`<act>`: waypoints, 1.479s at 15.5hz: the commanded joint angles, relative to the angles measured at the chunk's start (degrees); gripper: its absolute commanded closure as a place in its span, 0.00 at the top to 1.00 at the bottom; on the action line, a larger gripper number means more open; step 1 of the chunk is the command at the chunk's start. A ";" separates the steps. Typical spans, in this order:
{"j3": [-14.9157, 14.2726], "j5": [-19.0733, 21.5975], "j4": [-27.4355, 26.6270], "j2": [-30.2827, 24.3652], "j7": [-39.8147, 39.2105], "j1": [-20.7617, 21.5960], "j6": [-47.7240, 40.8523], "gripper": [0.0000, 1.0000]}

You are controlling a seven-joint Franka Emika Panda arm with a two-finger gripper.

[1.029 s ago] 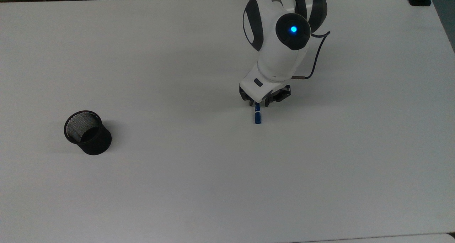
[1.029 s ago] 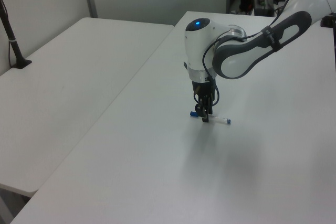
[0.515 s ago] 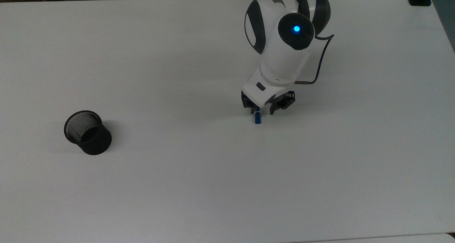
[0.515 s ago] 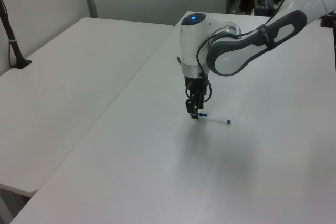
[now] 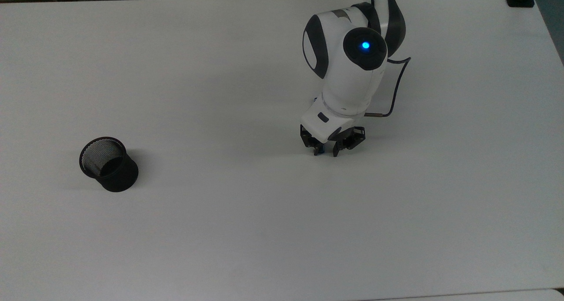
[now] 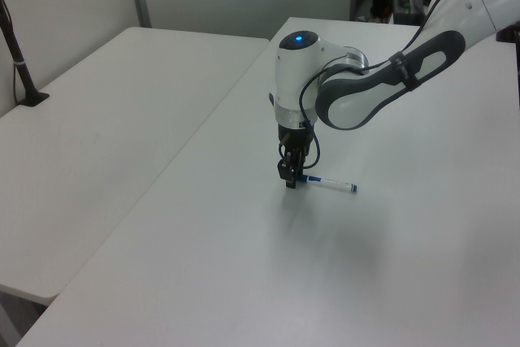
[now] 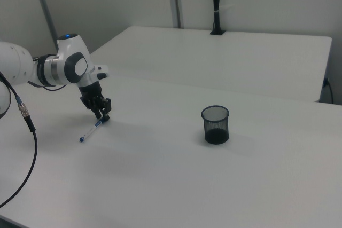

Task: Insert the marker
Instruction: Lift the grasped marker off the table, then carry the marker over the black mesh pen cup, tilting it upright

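Since a second ago the gripper (image 5: 325,151) has slid along the marker (image 6: 325,184) to its capped end, fingers (image 5: 316,150) set narrowly astride it. The marker lies flat on the counter (image 5: 220,230), its long axis running away from the fingers, far from the mesh cup (image 5: 108,164).

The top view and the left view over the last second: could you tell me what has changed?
The tool slid along the marker toward its capped end: downward in the top view, toward the left view's left. It now straddles that end, fingers apart, nothing gripped. The marker lies flat on the table where it was, and the black mesh cup has not moved.
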 commanded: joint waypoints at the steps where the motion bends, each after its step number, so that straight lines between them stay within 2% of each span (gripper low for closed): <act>1: -0.59 -0.84 0.47 0.69 1.35 0.39 0.48 0.33; 4: -0.59 -0.76 0.46 0.60 1.35 0.47 0.39 0.18; 10: -0.67 -0.76 0.55 0.33 1.35 0.39 0.04 0.06; 18: -1.11 -0.76 0.90 -2.57 1.00 -0.75 -0.31 0.03; 20: -1.20 -1.02 2.13 -2.74 1.00 -2.33 -0.14 0.03; 23: -1.11 -4.17 3.19 -3.88 0.65 -4.96 0.56 0.03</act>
